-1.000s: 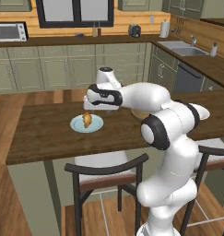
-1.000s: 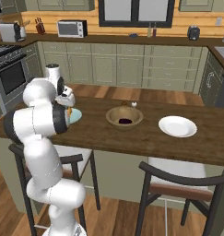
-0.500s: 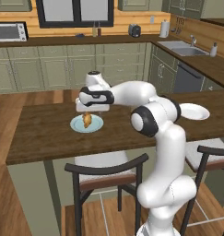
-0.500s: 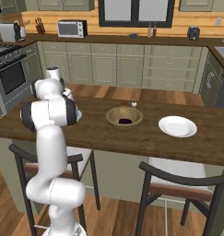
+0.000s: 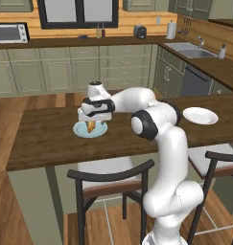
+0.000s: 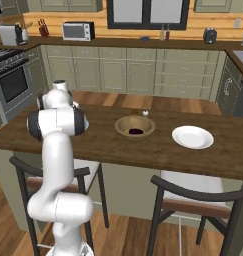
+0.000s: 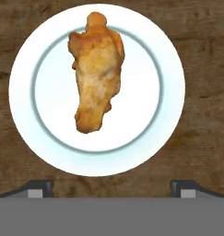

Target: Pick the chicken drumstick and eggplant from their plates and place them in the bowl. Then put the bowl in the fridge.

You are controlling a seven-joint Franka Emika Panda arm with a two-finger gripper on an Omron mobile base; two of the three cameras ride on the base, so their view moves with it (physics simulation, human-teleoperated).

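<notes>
Squarely below the spread-open end effector (image 7: 111, 185): chicken drumstick (image 7: 95, 71), long axis along the view, tapered end up.

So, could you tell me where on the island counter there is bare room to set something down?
Bare wood lies between the bowl and the empty plate, and along the near edge of the counter in front of them. It is crowded around the drumstick plate, where the hand hovers over the chicken drumstick.
</notes>
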